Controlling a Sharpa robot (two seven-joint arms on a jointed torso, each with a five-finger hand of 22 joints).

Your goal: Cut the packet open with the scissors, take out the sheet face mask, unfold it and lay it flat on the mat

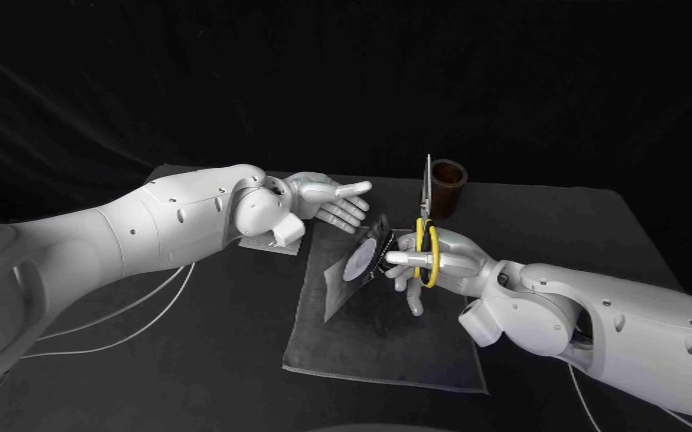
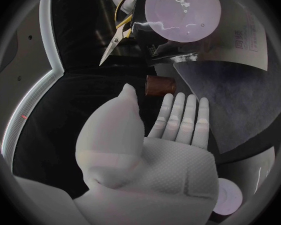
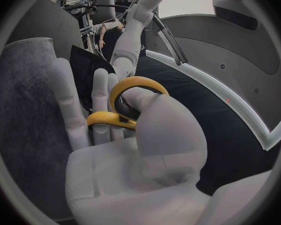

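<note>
**A:** Head view first. What is your right hand doing?

**B:** My right hand [image 1: 440, 264] is clamped on the yellow handles of the scissors [image 1: 427, 214], above the right edge of the mat [image 1: 389, 352]. The packet [image 1: 366, 257] stands on edge over the mat's far end, touching that hand's fingers. I cannot tell whether they pinch it or whether it only leans on them.

**A:** And your other hand?

**B:** My left hand [image 1: 325, 197] is beyond the mat's far left corner, fingers straight and apart, holding nothing.

**A:** Which way do the scissors point?

**B:** Their long axis runs straight away from me: handles in my hand, tips out past the mat's far edge, near the brown cup [image 1: 449, 187]. The blades look closed. So they point past the packet, not at it.

**A:** What could go wrong?

**B:** I'd say three things. With my left hand off the packet, only my right hand's fingers steady it, so it may fold, slide or drop flat on the mat as the blades meet it. Turning my wrist to bring the tips round could knock the cup. And if the cut lands too far in from the packet's edge, it could nick the sheet face mask inside.
</note>
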